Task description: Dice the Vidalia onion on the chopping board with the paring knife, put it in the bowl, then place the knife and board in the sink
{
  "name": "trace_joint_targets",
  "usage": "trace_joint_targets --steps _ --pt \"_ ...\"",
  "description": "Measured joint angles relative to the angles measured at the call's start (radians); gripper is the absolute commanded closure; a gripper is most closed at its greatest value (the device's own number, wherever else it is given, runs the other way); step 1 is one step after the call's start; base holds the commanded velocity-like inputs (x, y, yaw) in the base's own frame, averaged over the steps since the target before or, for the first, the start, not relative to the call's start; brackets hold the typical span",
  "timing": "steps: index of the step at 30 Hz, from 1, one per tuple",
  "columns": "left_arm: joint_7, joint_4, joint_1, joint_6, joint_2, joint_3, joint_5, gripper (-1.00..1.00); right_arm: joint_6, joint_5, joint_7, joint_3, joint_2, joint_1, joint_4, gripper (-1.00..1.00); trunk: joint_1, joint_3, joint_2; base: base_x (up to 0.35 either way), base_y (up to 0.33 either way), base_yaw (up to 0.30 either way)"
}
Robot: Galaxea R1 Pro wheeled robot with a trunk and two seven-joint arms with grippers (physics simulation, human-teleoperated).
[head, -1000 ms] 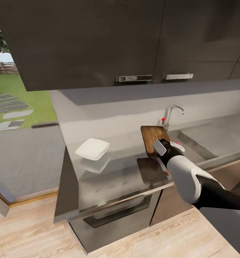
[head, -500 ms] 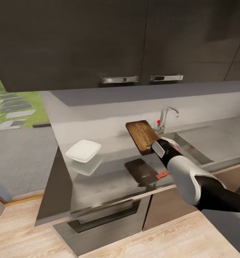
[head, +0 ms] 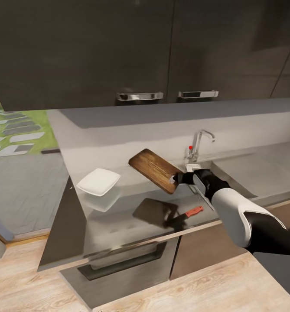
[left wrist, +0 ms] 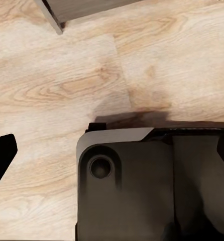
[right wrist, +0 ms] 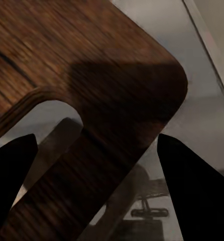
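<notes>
Right end effector [head: 182,177] clamps dark brown wooden chopping board [head: 155,169] aloft; red-handled paring knife [head: 192,211] at six o'clock on worktop [head: 118,216]; both, seemingly, still bound for sink.

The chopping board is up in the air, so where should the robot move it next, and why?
Probably swing it sideways toward the tap, over the sink, then lower it. The right gripper holds the chopping board by its handle end, lifted and tilted above the countertop, while the paring knife lies near the front edge.
</notes>
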Motion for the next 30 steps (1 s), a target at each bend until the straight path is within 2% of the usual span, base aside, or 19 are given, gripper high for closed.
trace_joint_targets --steps 10,22,26,28,30 --pt "0.000 0.000 0.000 0.000 0.000 0.000 0.000 -1.00 0.014 0.041 0.001 0.001 0.002 0.000 0.004 1.00 0.000 -0.004 0.000 0.000 -0.074 0.253" --pt "0.000 0.001 0.000 0.000 0.000 0.000 0.000 -1.00 0.014 0.043 0.004 0.001 0.001 0.000 0.006 1.00 0.000 -0.005 0.000 0.000 -0.185 0.020" --pt "0.000 0.000 0.000 0.000 0.000 0.000 0.000 -1.00 0.012 0.046 0.005 0.005 0.001 0.000 0.035 1.00 0.000 -0.005 0.000 0.000 -0.202 0.000" --pt "0.000 0.000 0.000 0.000 0.000 0.000 0.000 -1.00 0.012 0.062 0.008 0.004 0.001 0.000 0.041 1.00 0.000 -0.005 0.000 0.000 -0.183 0.000" --pt "0.000 0.000 0.000 0.000 0.000 0.000 0.000 -1.00 0.011 0.106 0.011 0.007 0.003 0.000 0.044 1.00 0.000 -0.005 0.000 0.000 -0.092 0.000"
